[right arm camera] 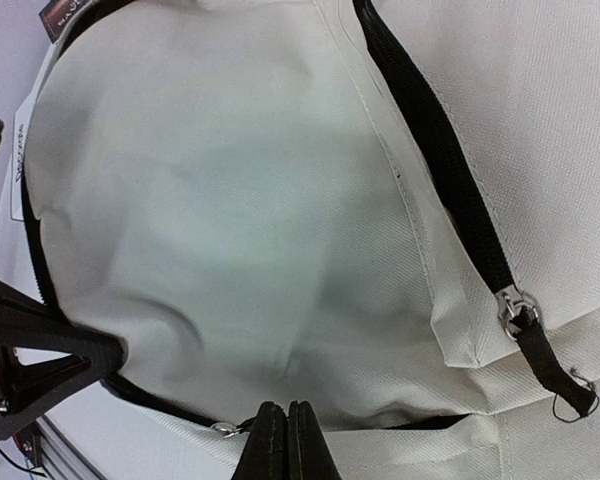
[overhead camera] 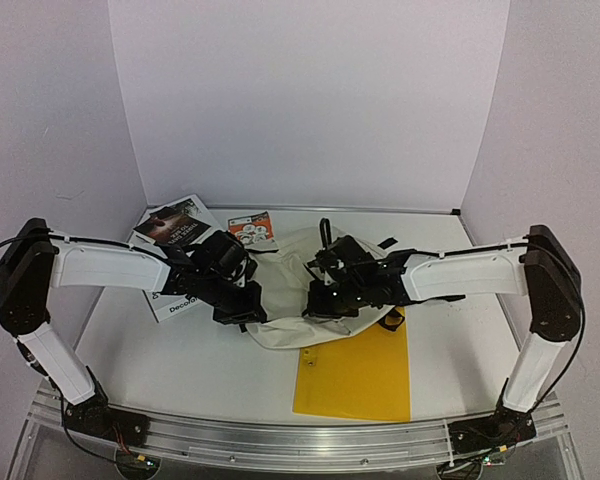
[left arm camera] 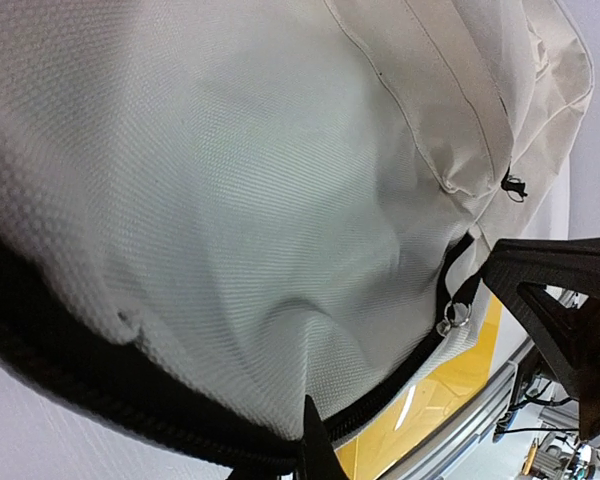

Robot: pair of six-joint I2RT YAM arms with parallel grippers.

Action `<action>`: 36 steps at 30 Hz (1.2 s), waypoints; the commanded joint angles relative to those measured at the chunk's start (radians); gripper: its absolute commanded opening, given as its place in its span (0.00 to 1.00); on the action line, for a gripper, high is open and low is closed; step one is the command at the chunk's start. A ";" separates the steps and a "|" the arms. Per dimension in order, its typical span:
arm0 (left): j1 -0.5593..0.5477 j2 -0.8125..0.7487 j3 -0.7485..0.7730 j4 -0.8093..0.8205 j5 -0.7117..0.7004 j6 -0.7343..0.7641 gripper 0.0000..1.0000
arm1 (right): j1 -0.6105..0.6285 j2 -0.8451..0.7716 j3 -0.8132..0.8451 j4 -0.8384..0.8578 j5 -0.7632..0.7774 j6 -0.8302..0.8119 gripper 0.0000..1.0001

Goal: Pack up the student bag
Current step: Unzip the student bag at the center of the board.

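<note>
Top external view: the student bag (overhead camera: 285, 330) lies on the table (overhead camera: 180, 370) at centre, between the two arms. Both wrists cover much of its cream fabric. The left gripper (overhead camera: 242, 308) sits on the bag's left side and the right gripper (overhead camera: 325, 295) on its right side, near each other. A yellow folder (overhead camera: 355, 375) lies flat at the near right. Its far edge meets the bag's near edge; whether it touches or goes under cannot be told. A magazine (overhead camera: 175, 235) lies at the far left, partly hidden by the left arm. A small booklet (overhead camera: 252, 228), orange and white, lies just beside the bag's far left edge.

Left wrist view: the student bag (left arm camera: 230, 200) fills the frame. The left gripper (left arm camera: 315, 440) is closed, its fingers meeting in a single point at the bottom of the frame. The tip rests against the black zip line along the bag's lower seam. Whether fabric is clamped between the fingers cannot be told. A metal zip ring (left arm camera: 452, 320) hangs on that line to the right of the tip.

Right wrist view: the right gripper (right arm camera: 285, 440) is fully closed, with only a thin line between the finger faces and the black pull tab of a lower zip held between them. The tips touch the student bag (right arm camera: 230, 200) at a lower zip line. A second zip runs diagonally at the upper right and ends in a silver slider (right arm camera: 518, 310) with a black pull tab (right arm camera: 558, 372).
</note>
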 commanded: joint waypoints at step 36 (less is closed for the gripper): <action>0.112 -0.209 -0.028 -0.120 0.038 0.091 0.52 | -0.175 -0.257 -0.056 -0.134 0.053 -0.237 0.35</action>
